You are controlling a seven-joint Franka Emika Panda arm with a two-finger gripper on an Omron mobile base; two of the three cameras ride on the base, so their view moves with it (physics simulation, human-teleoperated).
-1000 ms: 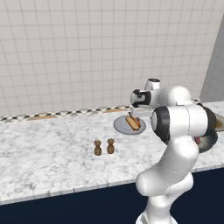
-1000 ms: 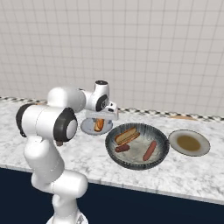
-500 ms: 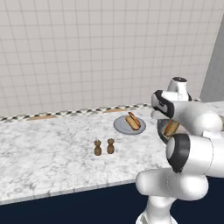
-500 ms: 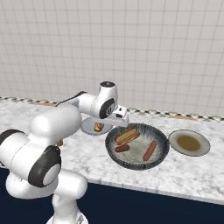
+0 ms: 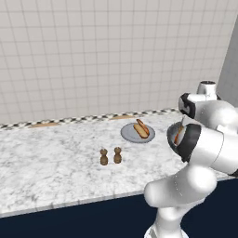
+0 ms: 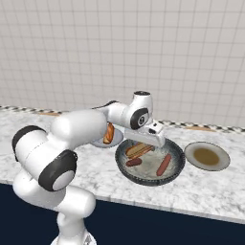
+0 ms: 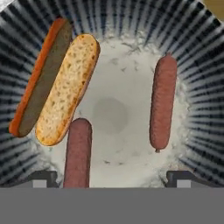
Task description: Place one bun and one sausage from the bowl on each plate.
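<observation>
The dark-grey bowl [image 6: 178, 161] [image 7: 205, 65] holds a tan bun [image 7: 65, 92] [image 6: 139, 150] with a darker, orange-edged bun piece [image 7: 39, 78] leaning on it. Two sausages also lie in the bowl, one [image 7: 164, 103] [image 6: 163, 164] on the right and one [image 7: 78, 153] [image 6: 134, 162] at the near side. My gripper [image 7: 113, 179] [image 6: 146, 142] hangs open above the bowl's middle, nothing between its fingertips [image 7: 43, 178]. A grey plate [image 5: 128, 135] [image 6: 100, 142] left of the bowl carries a bun. Right of the bowl lies another plate [image 6: 206, 157], bare with a brownish centre.
Two small brown shakers [image 5: 110, 156] stand on the marble counter [image 5: 51, 158] left of the loaded plate. The tiled wall [image 5: 93, 60] runs along the back of the counter. My own arm hides the bowl in the left base view.
The arm has swung right, from above the loaded plate to above the bowl. The bun stays on that plate.
</observation>
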